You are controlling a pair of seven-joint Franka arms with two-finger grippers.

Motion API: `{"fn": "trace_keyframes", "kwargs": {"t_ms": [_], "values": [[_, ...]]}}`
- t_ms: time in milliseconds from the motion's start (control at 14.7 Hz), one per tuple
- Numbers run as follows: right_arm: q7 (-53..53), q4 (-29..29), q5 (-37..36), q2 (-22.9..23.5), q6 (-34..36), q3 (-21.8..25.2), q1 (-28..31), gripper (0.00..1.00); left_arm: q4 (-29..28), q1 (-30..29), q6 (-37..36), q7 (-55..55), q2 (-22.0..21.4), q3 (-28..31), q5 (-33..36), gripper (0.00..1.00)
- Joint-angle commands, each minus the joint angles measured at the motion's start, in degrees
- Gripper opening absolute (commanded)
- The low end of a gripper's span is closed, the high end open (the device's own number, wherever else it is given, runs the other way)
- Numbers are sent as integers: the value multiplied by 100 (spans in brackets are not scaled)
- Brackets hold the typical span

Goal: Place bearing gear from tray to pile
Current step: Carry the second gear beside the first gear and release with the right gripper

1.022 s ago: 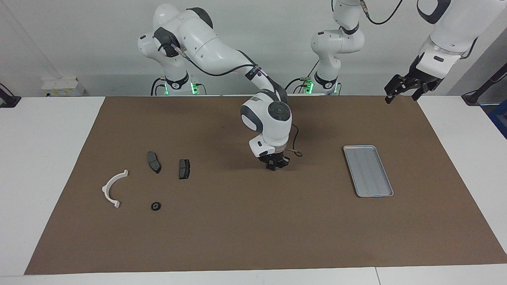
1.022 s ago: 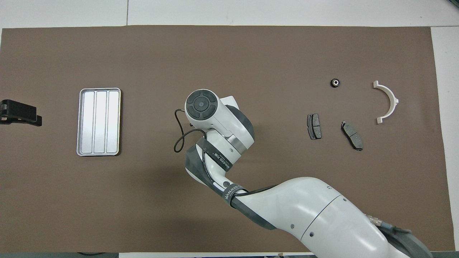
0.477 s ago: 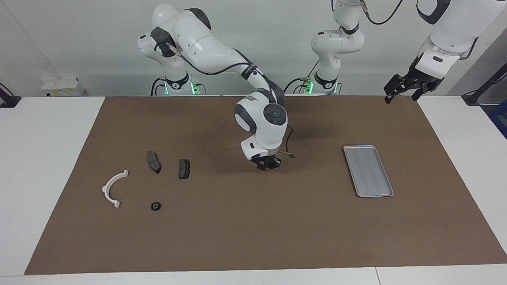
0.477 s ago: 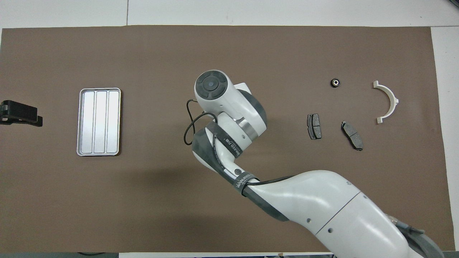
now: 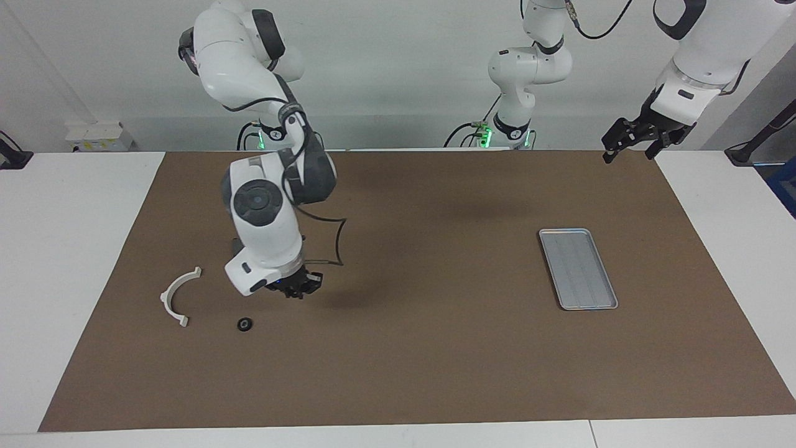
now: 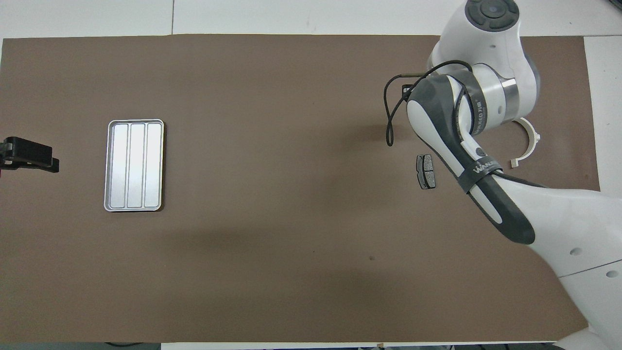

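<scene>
The silver tray (image 5: 578,269) lies empty on the brown mat toward the left arm's end; it also shows in the overhead view (image 6: 134,165). The small black bearing gear (image 5: 245,324) lies on the mat in the pile, beside the white half-ring bracket (image 5: 179,296). My right gripper (image 5: 296,289) hangs low over the pile, next to the gear and apart from it. The arm hides the brake pads in the facing view. In the overhead view one brake pad (image 6: 425,171) and part of the bracket (image 6: 528,142) show; the gear is hidden. My left gripper (image 5: 633,147) waits open, raised over the middle of the mat's left edge.
The brown mat (image 5: 435,361) covers most of the white table. The right arm's cable (image 5: 336,246) loops beside its wrist. The right arm (image 6: 491,87) covers much of the pile from above.
The right arm has swung from the middle of the mat to the pile at its own end. The gear, the tray and the left arm have not moved.
</scene>
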State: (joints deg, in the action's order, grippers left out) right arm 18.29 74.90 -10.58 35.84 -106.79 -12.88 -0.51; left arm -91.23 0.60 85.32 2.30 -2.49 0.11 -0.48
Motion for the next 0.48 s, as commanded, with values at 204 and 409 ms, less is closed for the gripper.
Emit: {"fn": "trace_keyframes", "kwargs": {"t_ms": [204,409], "values": [[-502,1114,-85,11,-1404,-101,429,0,-132,37,64,-55,-85,16,-58,100],[-476,1299,-102,134,-1914,-101,438,0,-150,37,73,-46,-94,7,-58,100]]}}
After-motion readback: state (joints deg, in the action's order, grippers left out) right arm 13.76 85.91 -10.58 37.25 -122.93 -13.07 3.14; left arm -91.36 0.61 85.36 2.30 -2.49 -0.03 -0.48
